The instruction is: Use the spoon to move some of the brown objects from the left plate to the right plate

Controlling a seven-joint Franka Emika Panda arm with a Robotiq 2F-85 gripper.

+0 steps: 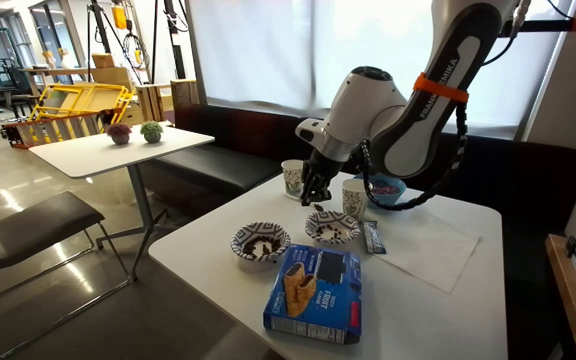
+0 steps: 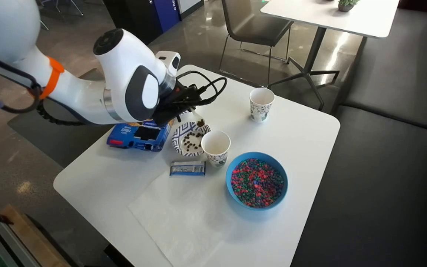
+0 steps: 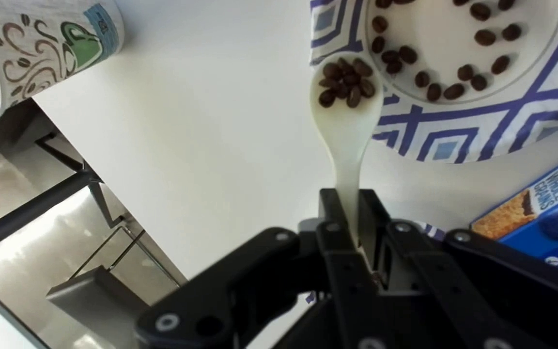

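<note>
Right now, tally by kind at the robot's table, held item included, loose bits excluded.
Paper cups: 2
Patterned paper bowls: 2
Blue bowl: 1
White spoon, in the gripper: 1
Blue snack-bar box: 1
Blue-and-silver wrapped bar: 1
White paper sheet: 1
Total: 9

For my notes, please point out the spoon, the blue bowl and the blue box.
Spoon [image 3: 348, 154], wrist view: on its neck.
Blue bowl [image 2: 257, 155], in an exterior view: on its rim.
Blue box [image 1: 314, 294], in an exterior view: on its printed face.
</note>
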